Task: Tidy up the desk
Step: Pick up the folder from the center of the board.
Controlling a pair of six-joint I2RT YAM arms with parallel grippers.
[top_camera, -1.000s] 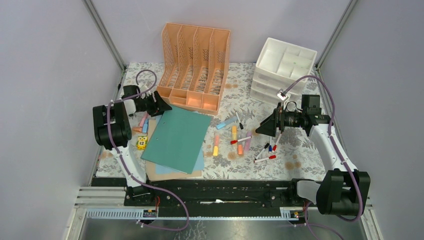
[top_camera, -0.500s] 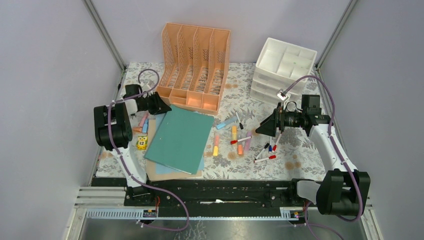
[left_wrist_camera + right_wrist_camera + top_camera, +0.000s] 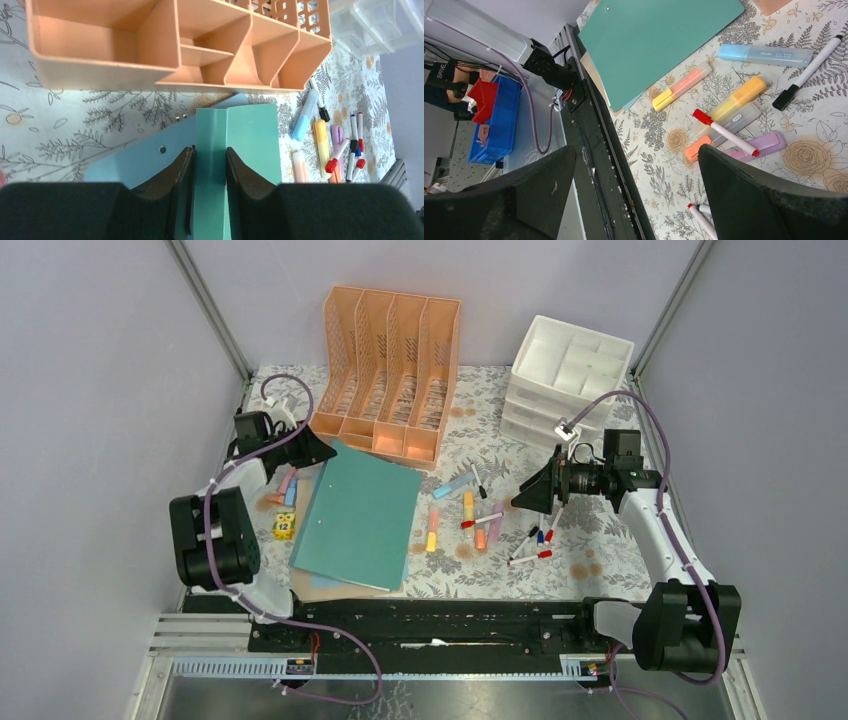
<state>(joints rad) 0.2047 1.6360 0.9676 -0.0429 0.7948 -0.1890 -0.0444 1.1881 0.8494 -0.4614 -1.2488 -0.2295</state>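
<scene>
On the flowered desk (image 3: 585, 565), the left jaws clamp the green folder's (image 3: 250, 145) far edge just before the peach rack (image 3: 390, 370); the right jaws hang wide apart over the markers (image 3: 478, 520); next, likely, the folder must lift, tip upright and enter a slot.

One peach slotted plastic file rack (image 3: 390, 370) with four bays. One white plastic drawer unit (image 3: 565, 375). Three flat folders, stacked: one teal folder (image 3: 360, 520), one pale blue folder (image 3: 135, 155), one tan folder (image 3: 320, 590). Five chunky pastel highlighters (image 3: 467, 505) in the middle, perhaps two more at the left (image 3: 288, 485). Roughly six thin white marker pens (image 3: 530, 557). One small yellow object with dark markings.
</scene>
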